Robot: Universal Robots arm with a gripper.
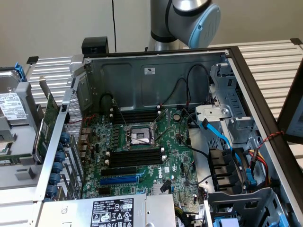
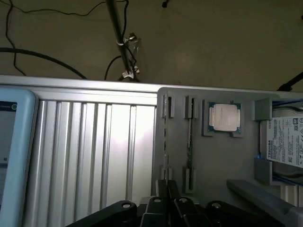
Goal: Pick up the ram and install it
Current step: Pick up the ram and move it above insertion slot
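Your gripper (image 2: 168,185) has its jaws nearly closed, with only a narrow gap between them. The tips sit over one end of the ram (image 2: 165,142), but you cannot tell whether they pinch it. The ram stands on edge in a slot of the grey tray (image 2: 208,165), along the tray edge that borders the ribbed table (image 2: 94,151). A second stick (image 2: 190,142) stands on edge in the next slot, parallel and just beside it. Beyond that, a CPU (image 2: 223,117) lies flat in its own square recess. At the opposite edge of the tray a hard drive (image 2: 284,142) sits in a bay. Its white label reads TOSHIBA; the smaller print is too fine to read.

In the exterior view the arm (image 1: 196,19) rises behind the open case (image 1: 156,90). Inside the case lies the motherboard (image 1: 175,156), with the CPU socket (image 1: 140,135) near its middle and black memory slots (image 1: 135,156) on both sides of the socket. A blue slot (image 1: 119,180) lies towards the power supply label (image 1: 112,212), whose print you cannot read. The same goes for the white sticker (image 1: 152,71) on the case's back wall. Blue cables (image 1: 215,132) run along the case's side at the exterior view's right.
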